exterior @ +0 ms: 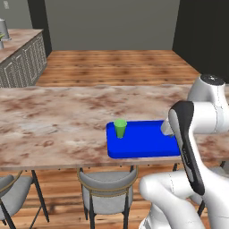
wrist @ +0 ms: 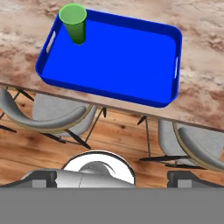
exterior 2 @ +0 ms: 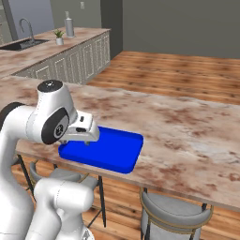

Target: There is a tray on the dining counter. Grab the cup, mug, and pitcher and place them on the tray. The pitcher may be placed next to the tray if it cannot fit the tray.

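Note:
A small green cup (exterior: 120, 128) stands upright on the left end of the bright blue tray (exterior: 147, 144), which lies near the front edge of the marbled dining counter (exterior: 58, 120). From the hand view the cup (wrist: 74, 22) sits in the tray's (wrist: 127, 57) upper left corner, and the rest of the tray floor is bare. My gripper (exterior 2: 86, 140) hovers short of the tray, in front of the counter. It stands open, its fingertips (wrist: 43, 179) wide apart and holding nothing. The arm hides the cup in the right base view. The mug and the pitcher are out of view.
Grey stools (exterior: 107, 183) (wrist: 57, 113) are tucked under the counter's front edge. A second marbled worktop with cream cabinets (exterior 2: 70, 61), a sink (exterior 2: 26, 42), a small plant (exterior 2: 58, 36) and a bottle (exterior 2: 69, 26) stands at the back left. Wooden floor lies beyond the counter.

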### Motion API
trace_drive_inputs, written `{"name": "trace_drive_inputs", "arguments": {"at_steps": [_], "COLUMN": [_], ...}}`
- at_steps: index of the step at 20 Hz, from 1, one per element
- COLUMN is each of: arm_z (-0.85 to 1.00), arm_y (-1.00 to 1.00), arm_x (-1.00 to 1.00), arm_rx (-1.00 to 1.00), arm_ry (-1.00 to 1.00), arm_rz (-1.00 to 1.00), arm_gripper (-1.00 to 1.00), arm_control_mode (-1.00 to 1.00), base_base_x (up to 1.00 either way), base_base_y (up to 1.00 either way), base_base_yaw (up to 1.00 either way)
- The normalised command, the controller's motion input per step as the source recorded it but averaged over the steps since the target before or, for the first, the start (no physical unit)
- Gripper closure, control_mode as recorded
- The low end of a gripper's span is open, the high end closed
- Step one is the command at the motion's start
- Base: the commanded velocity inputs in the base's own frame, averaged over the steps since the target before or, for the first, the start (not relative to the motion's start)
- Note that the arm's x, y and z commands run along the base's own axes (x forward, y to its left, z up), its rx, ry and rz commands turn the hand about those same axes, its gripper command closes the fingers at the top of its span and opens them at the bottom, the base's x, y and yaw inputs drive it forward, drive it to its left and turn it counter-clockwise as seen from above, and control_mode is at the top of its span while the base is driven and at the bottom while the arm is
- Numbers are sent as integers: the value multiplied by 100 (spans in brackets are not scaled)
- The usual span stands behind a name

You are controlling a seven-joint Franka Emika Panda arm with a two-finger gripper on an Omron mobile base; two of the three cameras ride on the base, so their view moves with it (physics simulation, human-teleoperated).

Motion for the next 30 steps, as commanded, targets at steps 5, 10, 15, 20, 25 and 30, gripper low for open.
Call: {"name": "trace_drive_inputs", "arguments": {"at_steps": [5,10,15,20,25,30], "arm_z": [0,0,0,0,0,0], "arm_y": [0,0,0,0,0,0], "arm_x": [0,0,0,0,0,0], "arm_rx": [0,0,0,0,0,0], "arm_ry": [0,0,0,0,0,0], "arm_rz": [0,0,0,0,0,0], "arm_gripper": [-100,-100,-100,-100,-100,-100], "arm_control_mode": [100,100,100,100,100,100], "base_base_x": [-69,-93,-40,-8,0,0], "base_base_y": [-6,0,21,45,66,77], "base_base_yaw": [2,27,77,93,83,68]}}
